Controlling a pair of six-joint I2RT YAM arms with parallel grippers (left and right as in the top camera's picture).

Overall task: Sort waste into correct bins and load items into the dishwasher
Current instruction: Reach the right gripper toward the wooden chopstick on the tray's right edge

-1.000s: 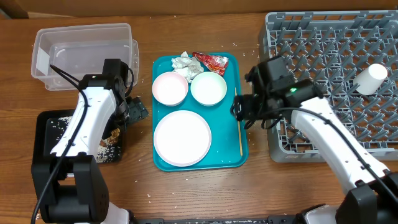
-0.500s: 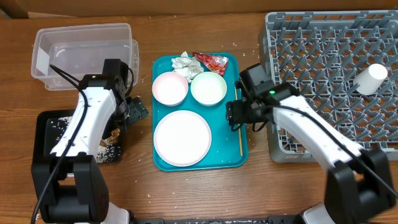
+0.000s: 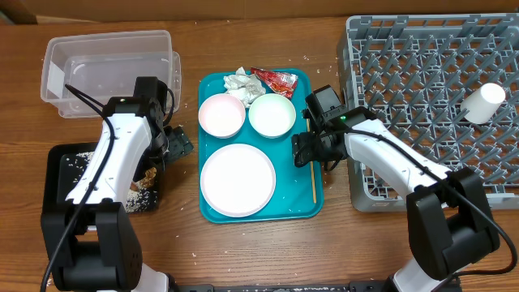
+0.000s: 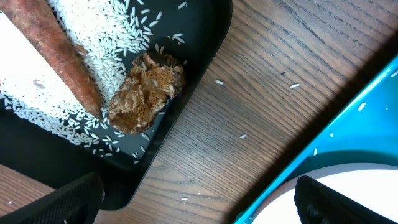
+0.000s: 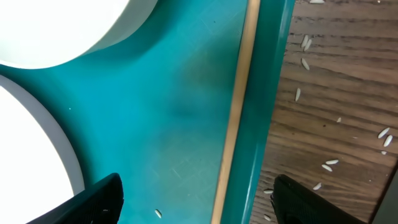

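**Over the teal tray's right edge: the right arm lines up on the stick**

Jaws of the right gripper stand apart and hold nothing. The wooden stick runs up between them, along the inside of the right rim of the teal tray. A second ago this gripper hung higher up. It has since come down and now sits over the stick, so picking the stick up looks like the step in hand. The arm reaches in from the desk's near right corner, its forearm slanting past the rack's near left corner, wrist turned down.

The left gripper is spread wide and empty, and it has not moved. It hovers over bare desk between the black tray and the teal tray's left edge.

The sausage piece, crumbly bit and rice lie in the black tray. The napkin and red wrapper wait at the teal tray's far edge. The clear tub stands at the desk's far left corner. The left bowl, right bowl and plate sit on the teal tray. The cup lies in the rack near its right edge.
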